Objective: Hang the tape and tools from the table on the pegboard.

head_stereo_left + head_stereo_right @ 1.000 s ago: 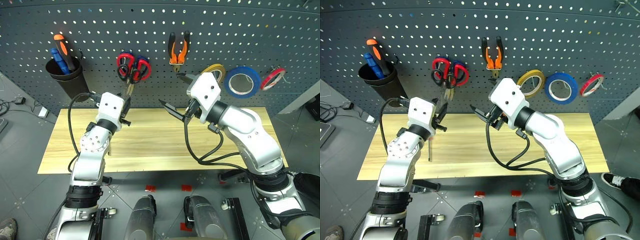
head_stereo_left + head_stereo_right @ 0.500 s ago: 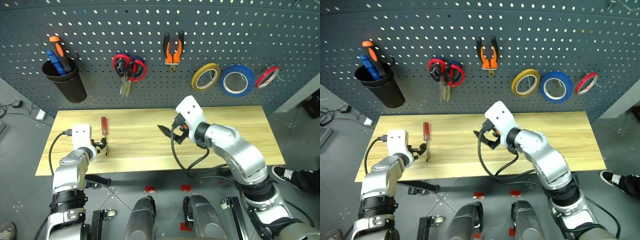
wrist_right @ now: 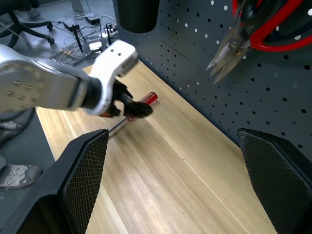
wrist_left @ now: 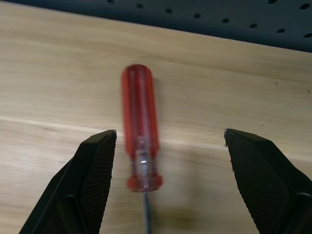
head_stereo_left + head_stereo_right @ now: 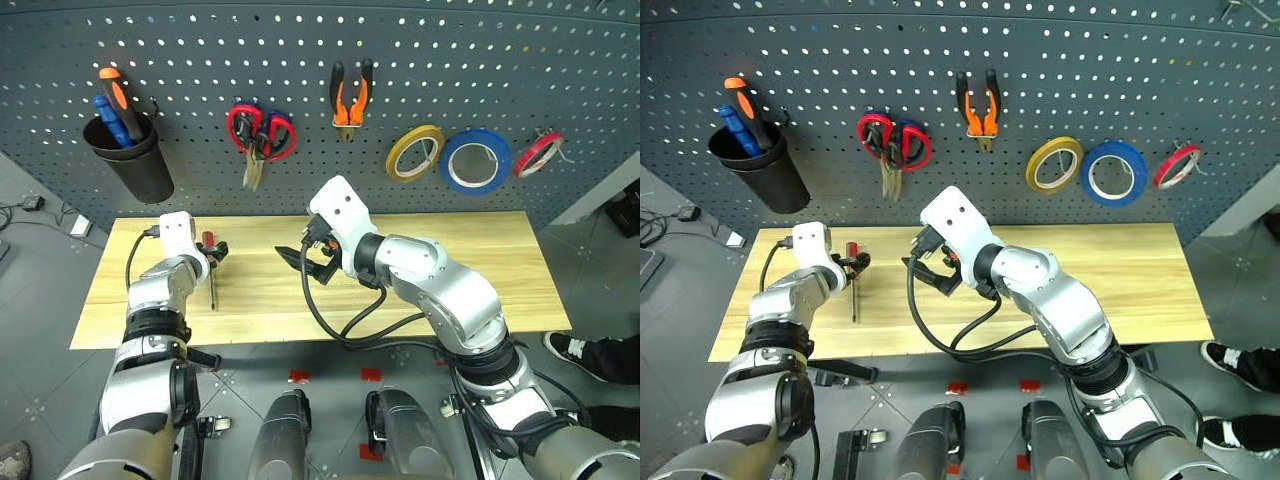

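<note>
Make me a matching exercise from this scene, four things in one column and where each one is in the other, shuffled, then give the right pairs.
Things:
1. red-handled screwdriver
2. pliers
3. blue tape
4. orange screwdriver

Places:
A. standing in the black cup
B. hanging on the pegboard between the yellow and red rings
C. lying on the table between the open fingers of the left gripper
D. hanging on the pegboard right of the red scissors

Pairs: 1-C, 2-D, 3-B, 4-A
</note>
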### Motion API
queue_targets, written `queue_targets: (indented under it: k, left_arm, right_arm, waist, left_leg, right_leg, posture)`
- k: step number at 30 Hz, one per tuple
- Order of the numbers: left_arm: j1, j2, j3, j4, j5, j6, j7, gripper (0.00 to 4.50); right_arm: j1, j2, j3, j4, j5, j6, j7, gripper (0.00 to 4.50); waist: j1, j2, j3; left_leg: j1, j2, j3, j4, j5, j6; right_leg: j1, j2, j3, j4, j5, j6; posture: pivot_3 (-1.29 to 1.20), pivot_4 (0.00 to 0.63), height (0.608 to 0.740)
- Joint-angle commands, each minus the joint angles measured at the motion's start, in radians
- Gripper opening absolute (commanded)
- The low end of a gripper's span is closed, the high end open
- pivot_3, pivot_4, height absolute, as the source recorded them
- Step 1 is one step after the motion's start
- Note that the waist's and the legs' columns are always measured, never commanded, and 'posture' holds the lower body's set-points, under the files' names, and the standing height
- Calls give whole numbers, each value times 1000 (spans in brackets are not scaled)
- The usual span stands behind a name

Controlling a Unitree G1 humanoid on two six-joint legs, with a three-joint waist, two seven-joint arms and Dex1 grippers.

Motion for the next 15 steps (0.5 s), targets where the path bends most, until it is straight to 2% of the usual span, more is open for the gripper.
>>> queue_targets:
  k: [1,8,11,15]
  left_arm:
    - [-34,17,28,77,-21,1,43,3722]
    - [-87,34,56,189,-46,-20,82,3722]
    - [-89,36,43,210,-42,-21,79,3154]
    - [-78,45,19,211,-27,-32,49,1970]
  right_arm:
    - [-24,3,-23,-37,31,32,9,4500]
    - [-49,-12,-43,-38,41,74,-6,4500]
    - [-53,-15,-49,-44,45,92,-7,4500]
    - [-49,-31,-52,-50,53,106,5,4500]
  waist:
    - [-1,0,5]
    - [-1,-1,17]
    - [-1,-1,17]
    - [-2,-1,17]
  left_leg:
    - [0,0,0,0,0,0]
    - [0,0,1,-1,0,0]
    - [0,0,1,-1,0,0]
    - [0,0,1,-2,0,0]
  right_leg:
    - [0,0,0,0,0,0]
    - [-1,0,0,0,0,0]
    - [-1,-1,0,-1,0,0]
    - [-1,-1,0,-2,0,0]
  posture:
    - [-126,368,740]
    - [-142,372,740]
    - [-156,367,740]
    - [-157,352,740]
